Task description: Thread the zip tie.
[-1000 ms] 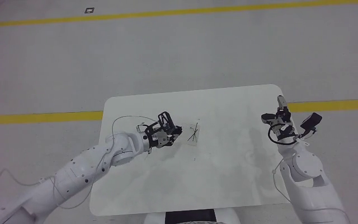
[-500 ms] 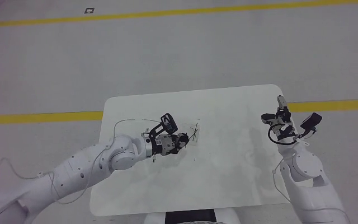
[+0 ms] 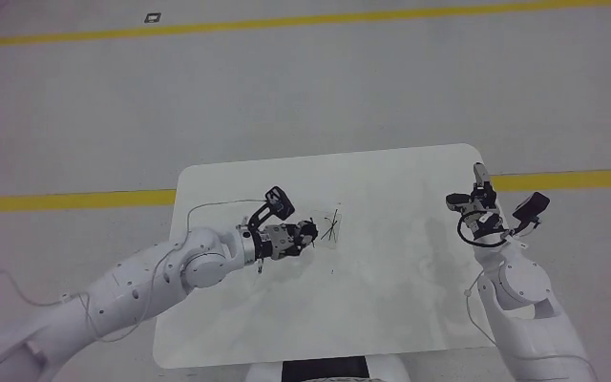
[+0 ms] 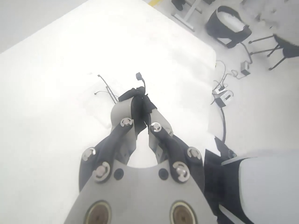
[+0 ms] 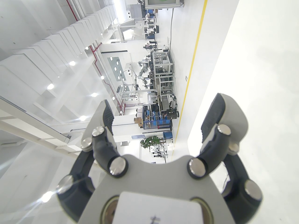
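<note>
Plainly, the left hand (image 3: 307,233) is clenched on one black zip tie (image 4: 139,76), whose head end pokes out just beyond the fingertips. To do this step well, I judge it should keep the pinch firm and raise the tie clear of the loose ties (image 3: 331,226), so that none drags along and the head stays free for threading. In the top view the held tie sits at frame centre, just left of that pile. The right hand (image 3: 480,194), released, stands well apart at the right edge of the surface (image 3: 401,306).
</note>
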Available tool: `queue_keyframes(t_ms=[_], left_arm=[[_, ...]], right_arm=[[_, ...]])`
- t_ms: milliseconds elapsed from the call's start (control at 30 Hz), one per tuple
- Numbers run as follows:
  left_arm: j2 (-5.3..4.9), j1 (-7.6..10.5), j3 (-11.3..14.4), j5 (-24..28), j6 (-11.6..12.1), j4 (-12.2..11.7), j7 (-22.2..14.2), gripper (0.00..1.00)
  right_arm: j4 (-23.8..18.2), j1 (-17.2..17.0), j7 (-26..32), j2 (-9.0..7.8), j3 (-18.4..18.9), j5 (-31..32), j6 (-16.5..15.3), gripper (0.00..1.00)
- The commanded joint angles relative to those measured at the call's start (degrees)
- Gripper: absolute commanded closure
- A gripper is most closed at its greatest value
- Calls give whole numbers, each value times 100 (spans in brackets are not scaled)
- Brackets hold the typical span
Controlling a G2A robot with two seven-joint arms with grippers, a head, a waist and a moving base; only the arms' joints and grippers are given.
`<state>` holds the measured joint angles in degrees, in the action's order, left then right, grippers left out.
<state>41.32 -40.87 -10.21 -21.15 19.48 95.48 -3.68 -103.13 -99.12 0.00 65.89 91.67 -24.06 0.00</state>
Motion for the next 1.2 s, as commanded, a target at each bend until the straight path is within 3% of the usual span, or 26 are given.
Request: queue_keyframes(t_ms=[0, 200, 367, 667, 800, 1167], left_arm=[[-62, -2, 47, 280, 0, 67, 37, 100], [-222, -41, 47, 742, 0, 258, 98, 100], [-299, -58, 47, 927, 0, 199, 68, 100], [-262, -78, 47, 1276, 0, 152, 100, 100], [-238, -42, 47, 1514, 0, -152, 97, 100], [-233, -56, 33, 1536, 0, -137, 108, 100]], right_arm=[[0, 0, 0, 0, 0, 0, 0, 0], [0, 0, 0, 0, 0, 0, 0, 0], [0, 0, 0, 0, 0, 0, 0, 0], [0, 0, 0, 0, 0, 0, 0, 0], [0, 0, 0, 0, 0, 0, 0, 0], [0, 0, 0, 0, 0, 0, 0, 0]])
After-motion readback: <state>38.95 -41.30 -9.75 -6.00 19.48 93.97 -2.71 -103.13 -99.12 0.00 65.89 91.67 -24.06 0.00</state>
